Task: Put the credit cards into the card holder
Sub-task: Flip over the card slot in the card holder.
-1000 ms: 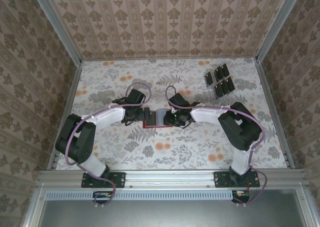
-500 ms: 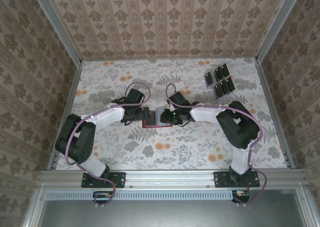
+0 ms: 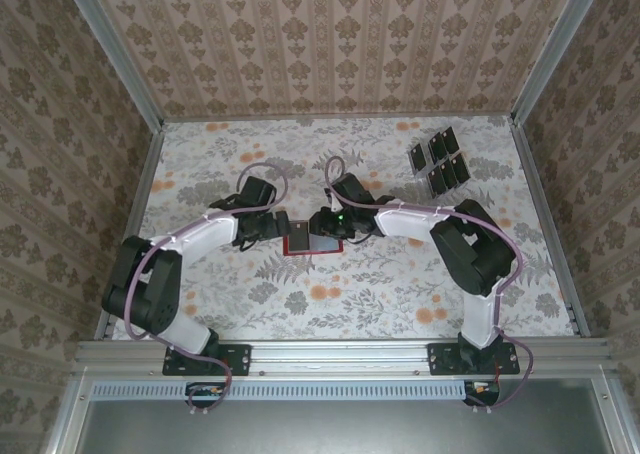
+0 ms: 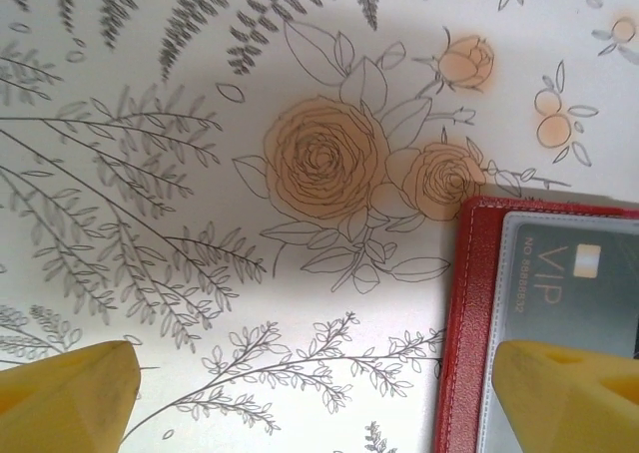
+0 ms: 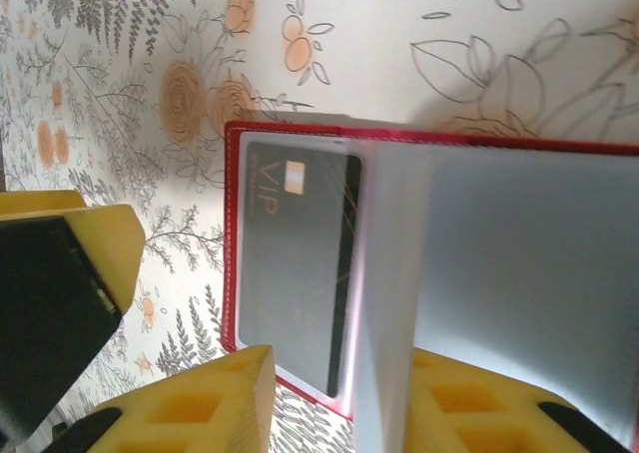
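Flat table (image 3: 400, 294) covered in white floral-print cloth with orange roses and grey ferns, red folding card holder (image 3: 298, 246) lying open at frame centre, cluster of small thin black rectangular cards (image 3: 438, 162) in rows at upper right, well apart from the holder.

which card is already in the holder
The card marked VIP, lying behind the clear pocket of the open red holder. The other cards sit loose in a cluster off to the far right.
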You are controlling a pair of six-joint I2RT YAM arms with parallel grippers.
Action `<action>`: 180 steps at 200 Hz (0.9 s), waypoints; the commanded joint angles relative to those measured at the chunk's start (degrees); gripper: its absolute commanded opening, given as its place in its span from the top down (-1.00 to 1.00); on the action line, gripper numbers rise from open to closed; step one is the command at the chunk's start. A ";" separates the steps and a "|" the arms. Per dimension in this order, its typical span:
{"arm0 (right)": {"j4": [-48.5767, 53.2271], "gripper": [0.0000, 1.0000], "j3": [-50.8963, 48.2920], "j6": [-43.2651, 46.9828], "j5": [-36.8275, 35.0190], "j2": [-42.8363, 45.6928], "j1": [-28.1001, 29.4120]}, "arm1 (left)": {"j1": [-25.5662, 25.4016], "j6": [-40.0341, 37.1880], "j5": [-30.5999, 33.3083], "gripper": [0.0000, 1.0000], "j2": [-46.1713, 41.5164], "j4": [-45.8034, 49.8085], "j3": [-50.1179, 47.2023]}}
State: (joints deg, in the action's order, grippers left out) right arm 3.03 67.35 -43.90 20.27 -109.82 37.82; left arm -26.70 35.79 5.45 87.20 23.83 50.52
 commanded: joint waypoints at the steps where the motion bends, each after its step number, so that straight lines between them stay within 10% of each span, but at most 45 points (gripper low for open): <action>1: 1.66 0.22 3.47 -0.40 1.37 -2.27 1.74 | 2.48 -0.65 -0.38 -1.00 -3.19 0.86 -1.27; 108: 6.79 0.01 12.91 -1.79 1.56 -12.83 5.10 | 7.31 -1.22 -2.59 -1.00 -8.10 2.18 -2.84; 180: 7.32 -0.02 13.25 3.37 4.68 -0.67 2.77 | 7.38 -2.39 -3.69 -0.99 -7.49 2.14 -2.89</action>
State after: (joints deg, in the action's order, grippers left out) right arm 8.21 79.57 -43.40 22.74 -118.58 42.41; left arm -19.77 34.89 2.72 80.12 24.67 48.34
